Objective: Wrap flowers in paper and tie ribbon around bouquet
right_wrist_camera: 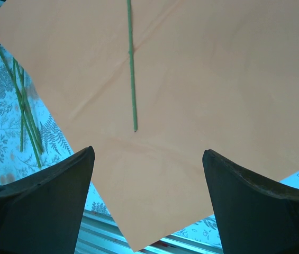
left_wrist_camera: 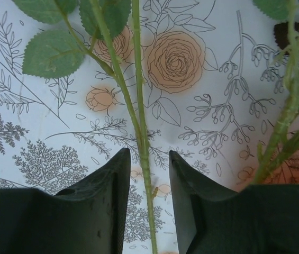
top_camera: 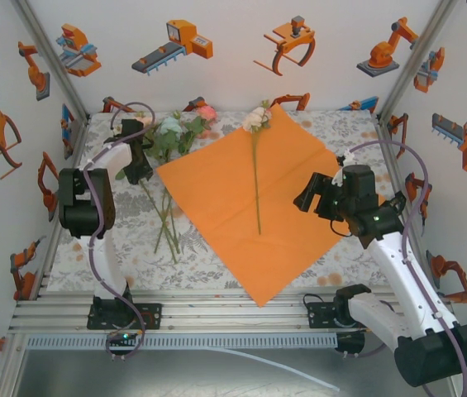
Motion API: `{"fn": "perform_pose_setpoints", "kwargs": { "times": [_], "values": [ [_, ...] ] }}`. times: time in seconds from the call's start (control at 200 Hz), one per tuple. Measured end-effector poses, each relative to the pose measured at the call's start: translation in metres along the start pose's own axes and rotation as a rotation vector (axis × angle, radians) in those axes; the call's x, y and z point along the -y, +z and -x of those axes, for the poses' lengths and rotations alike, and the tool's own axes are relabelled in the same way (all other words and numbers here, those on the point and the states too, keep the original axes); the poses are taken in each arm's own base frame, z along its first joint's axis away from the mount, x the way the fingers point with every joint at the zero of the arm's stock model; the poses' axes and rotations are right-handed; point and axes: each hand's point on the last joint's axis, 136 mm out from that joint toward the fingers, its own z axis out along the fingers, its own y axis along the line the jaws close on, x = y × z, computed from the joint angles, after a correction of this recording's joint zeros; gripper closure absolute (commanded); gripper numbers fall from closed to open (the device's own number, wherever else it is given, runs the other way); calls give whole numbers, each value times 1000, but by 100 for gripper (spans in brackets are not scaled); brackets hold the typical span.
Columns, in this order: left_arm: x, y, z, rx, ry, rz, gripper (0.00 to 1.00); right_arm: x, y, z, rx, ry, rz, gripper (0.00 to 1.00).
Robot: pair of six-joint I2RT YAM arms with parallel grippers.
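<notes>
The orange paper [top_camera: 291, 207] lies flat as a diamond mid-table. One white flower [top_camera: 257, 118] rests on it, its stem [right_wrist_camera: 132, 79] running down the middle of the paper [right_wrist_camera: 207, 79]. The other flowers [top_camera: 175, 128] lie left of the paper on the cloth, stems [top_camera: 167, 227] toward the near edge. My left gripper [top_camera: 140, 172] hangs over them, open, with one green stem [left_wrist_camera: 138, 106] between its fingers [left_wrist_camera: 115, 180] and touching neither; gripper midpoint [left_wrist_camera: 149, 159]. My right gripper [top_camera: 309, 195] hovers wide open [right_wrist_camera: 148, 153] above the paper's right half. The ribbon is out of view.
A floral tablecloth [top_camera: 340, 136] covers the table. White walls printed with orange robot pictures close in the left, back and right sides. An aluminium rail [top_camera: 216, 310] runs along the near edge, and the paper's lowest corner [top_camera: 264, 302] reaches it.
</notes>
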Motion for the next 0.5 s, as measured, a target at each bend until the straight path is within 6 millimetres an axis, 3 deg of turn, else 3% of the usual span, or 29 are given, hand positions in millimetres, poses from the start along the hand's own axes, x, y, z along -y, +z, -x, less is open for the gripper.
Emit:
{"fn": "perform_pose_setpoints", "kwargs": {
  "times": [0.37,0.496],
  "values": [
    [-3,8,-9,-65,3,39,72,1,1,0,-2,1,-4,24],
    [0,10,-8,-78,-8,38,83,2,0,1,6,0,-9,24]
  ]
}}
